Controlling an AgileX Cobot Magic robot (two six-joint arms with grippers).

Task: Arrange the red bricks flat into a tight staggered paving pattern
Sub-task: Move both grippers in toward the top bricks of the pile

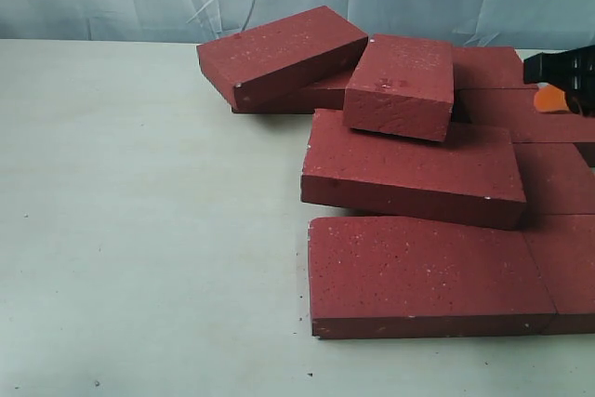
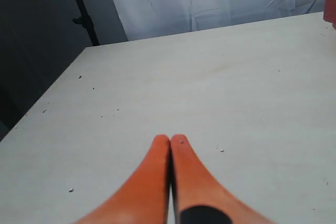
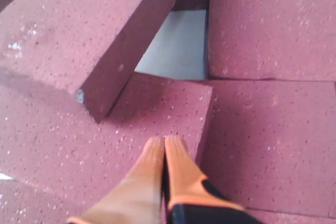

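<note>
Sprawling over the right half of the desk (image 1: 139, 230): red bricks (image 1: 428, 271), most with the long axis running left to right. Nearest lying flat; next propped aslant behind it; topmost turned short end toward the exterior camera; far-left one tilted against another. Left hand (image 2: 170, 139) clenched, empty, above bare desk. Right hand (image 3: 164, 141) clenched, empty, over the pile.
</note>
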